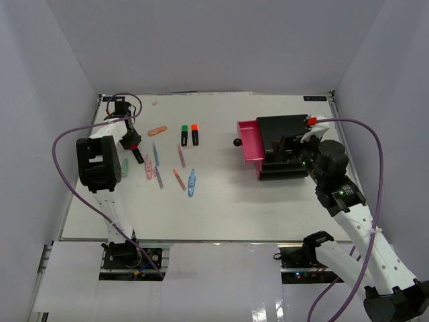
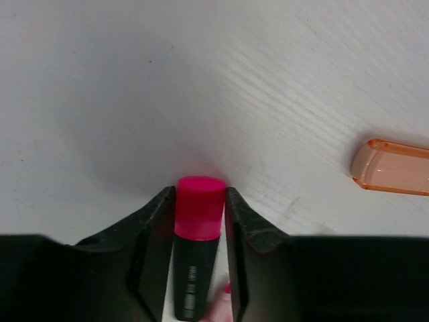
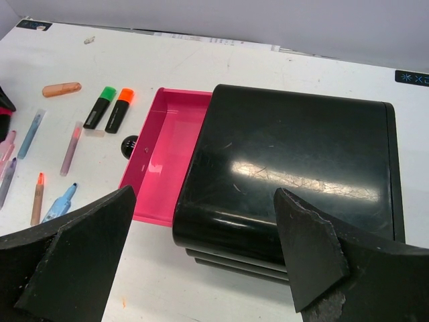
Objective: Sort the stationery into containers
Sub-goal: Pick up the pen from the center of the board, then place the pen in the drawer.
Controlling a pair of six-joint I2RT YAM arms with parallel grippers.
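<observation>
My left gripper [image 1: 135, 146] is at the table's far left, its fingers closed on the pink cap of a black highlighter [image 2: 199, 221]; its fingertips show in the left wrist view [image 2: 199, 191]. A green-capped highlighter [image 1: 184, 135], an orange-capped one [image 1: 195, 135], a salmon piece [image 1: 157, 131], several thin pens [image 1: 179, 155] and a light-blue piece [image 1: 192, 182] lie on the table. The black cabinet [image 1: 287, 134] stands at the right with its top pink drawer [image 1: 248, 141] pulled out and nothing inside. My right gripper [image 3: 204, 194] is open above the cabinet.
The drawer's round black knob [image 1: 237, 142] points left toward the stationery. The salmon piece also shows in the left wrist view [image 2: 395, 168], to the right of my left fingers. White walls enclose the table on three sides. Purple cables loop beside both arms.
</observation>
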